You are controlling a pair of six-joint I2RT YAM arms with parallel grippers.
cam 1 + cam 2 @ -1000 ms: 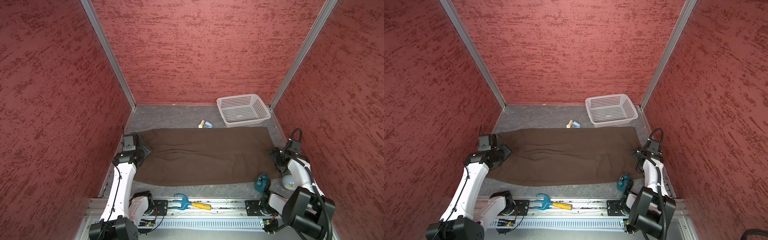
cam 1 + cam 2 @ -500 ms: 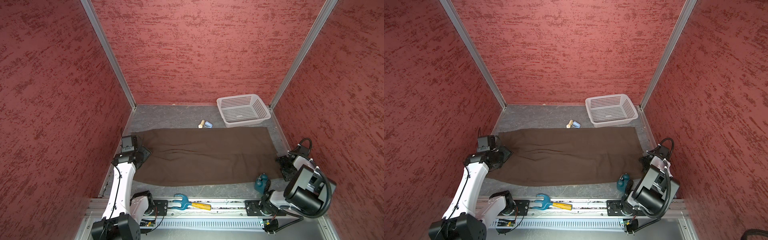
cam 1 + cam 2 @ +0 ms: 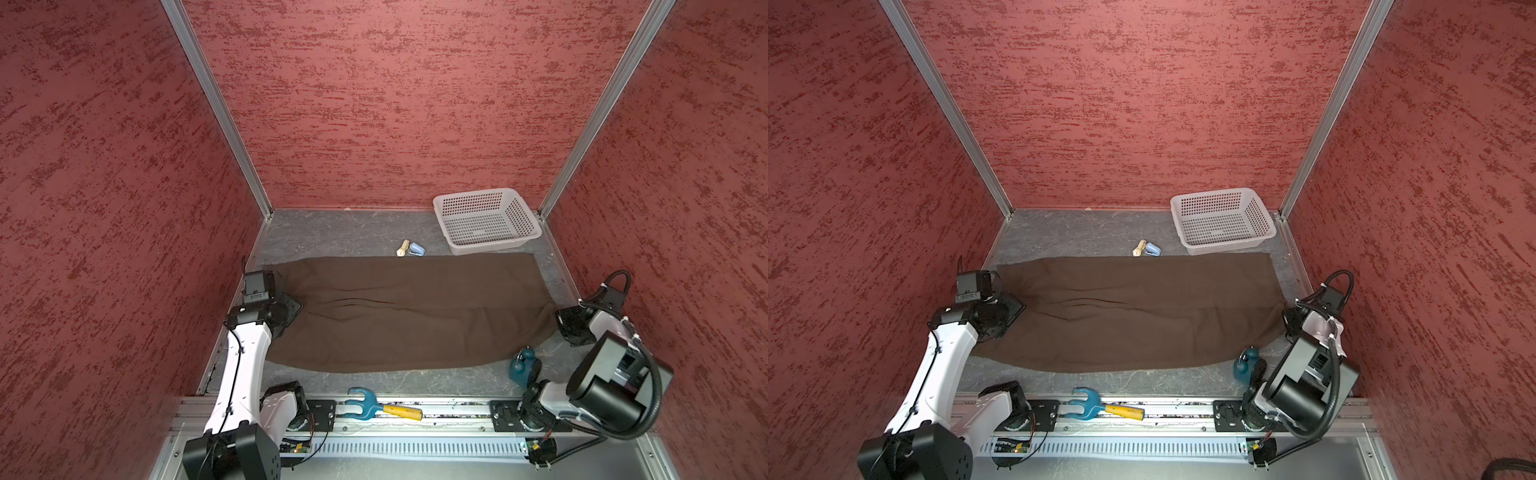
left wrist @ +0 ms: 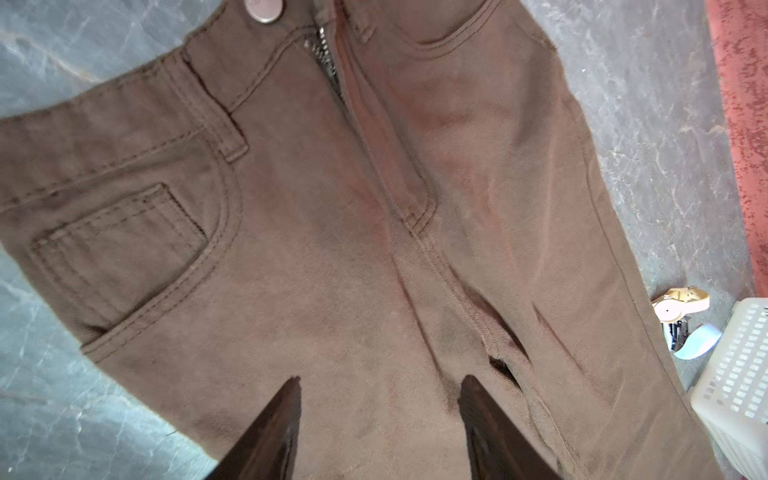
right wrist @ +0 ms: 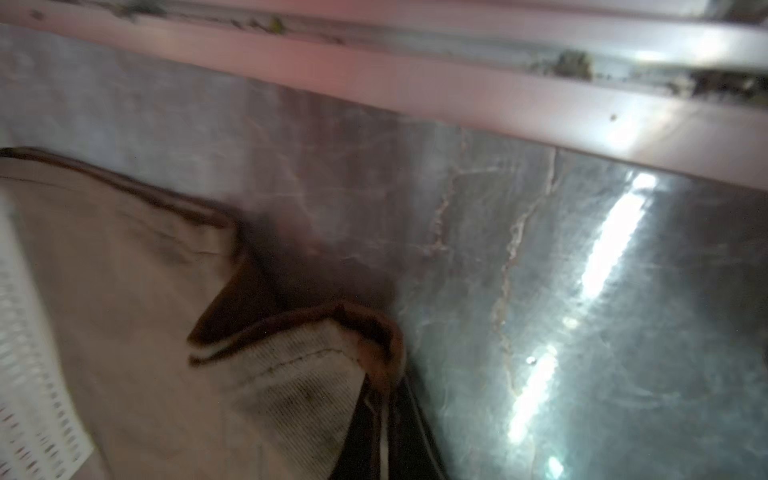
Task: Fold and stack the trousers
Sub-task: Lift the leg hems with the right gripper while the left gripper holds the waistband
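Lying flat: trousers (image 3: 407, 311) | axis left-right | waist left, hems right

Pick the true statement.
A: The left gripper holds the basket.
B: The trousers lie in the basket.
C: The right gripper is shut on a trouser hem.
C: in the right wrist view, the right gripper is closed on a hem corner of the trousers, which lie spread on the table.
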